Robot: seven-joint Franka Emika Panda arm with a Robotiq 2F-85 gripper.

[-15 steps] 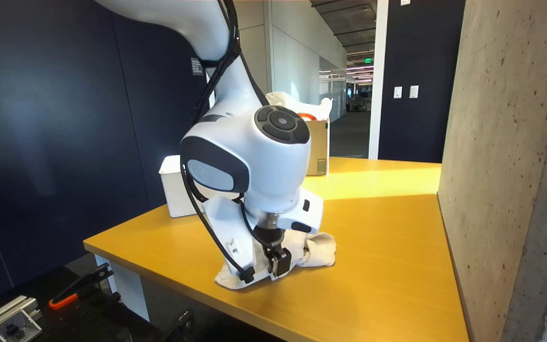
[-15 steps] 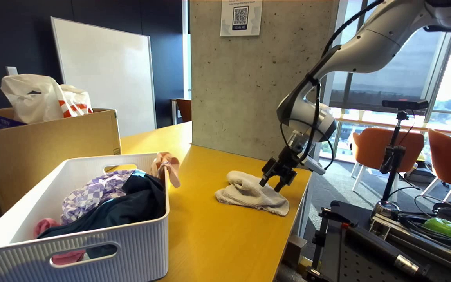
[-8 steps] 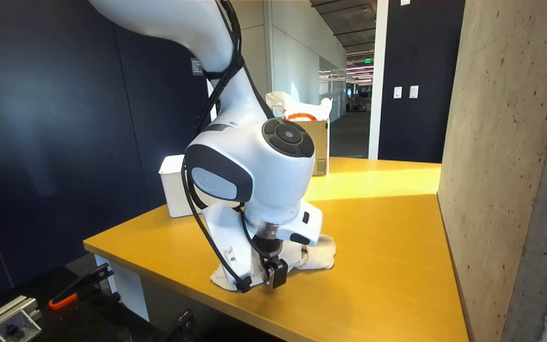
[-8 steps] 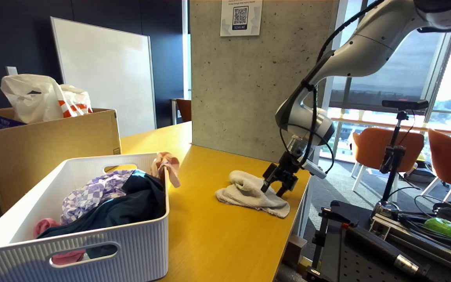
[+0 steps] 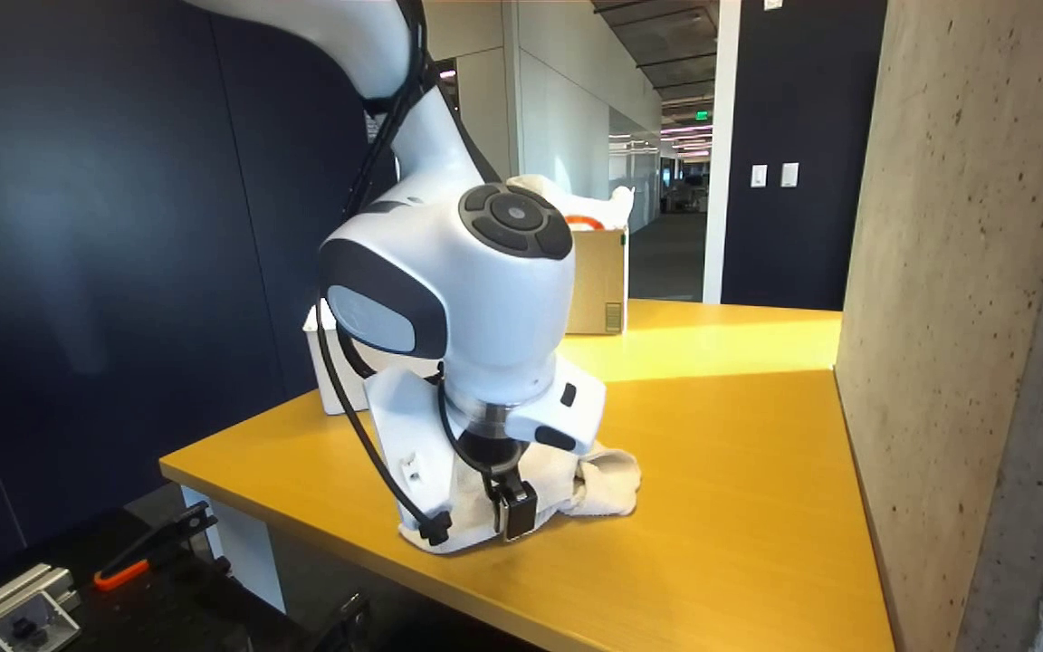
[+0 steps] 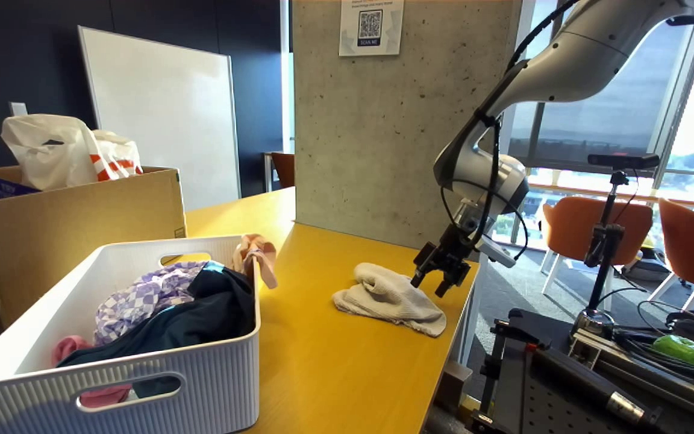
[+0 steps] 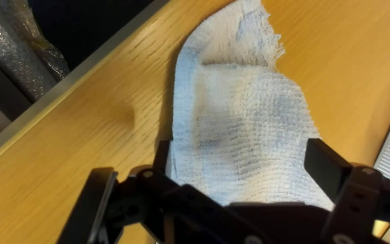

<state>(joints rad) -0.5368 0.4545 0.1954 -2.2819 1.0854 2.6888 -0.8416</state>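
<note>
Since the claw (image 6: 429, 289) hangs spread and empty over it, the pale cloth (image 6: 386, 296) apparently rests by its own weight alone, limply bunched near the edge of the surface (image 6: 323, 361).

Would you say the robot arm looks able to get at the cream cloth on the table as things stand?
Probably yes: the gripper hangs open close to the cream cloth, and in the wrist view nothing visible blocks the way between its spread jaws and it. I cannot tell whether they touch.
</note>
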